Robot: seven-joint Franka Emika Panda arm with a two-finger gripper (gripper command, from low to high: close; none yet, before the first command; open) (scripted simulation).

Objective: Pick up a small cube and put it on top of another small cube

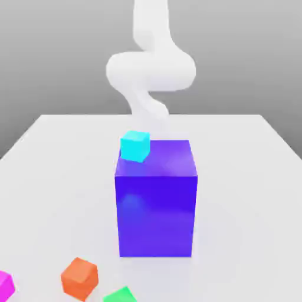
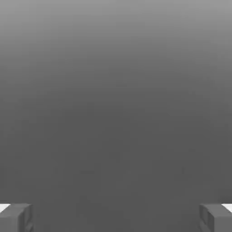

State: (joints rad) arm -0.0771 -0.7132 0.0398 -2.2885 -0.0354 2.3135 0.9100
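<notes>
The small cube [image 1: 5, 286], bright magenta-pink, lies on the white table at the exterior view's lower left edge, partly cut off by the frame. In the hand view my gripper [image 2: 116, 217] is open: its two grey fingertips [image 2: 16, 217] stand far apart with nothing between them, facing plain grey background. My white arm [image 1: 150, 71] rises behind the big blue block [image 1: 156, 200], far from the magenta cube.
A cyan cube [image 1: 135, 145] shows at the blue block's upper left corner; I cannot tell whether it rests on it. An orange cube [image 1: 79, 278] and a green cube [image 1: 121, 295] lie near the front edge, right of the magenta one.
</notes>
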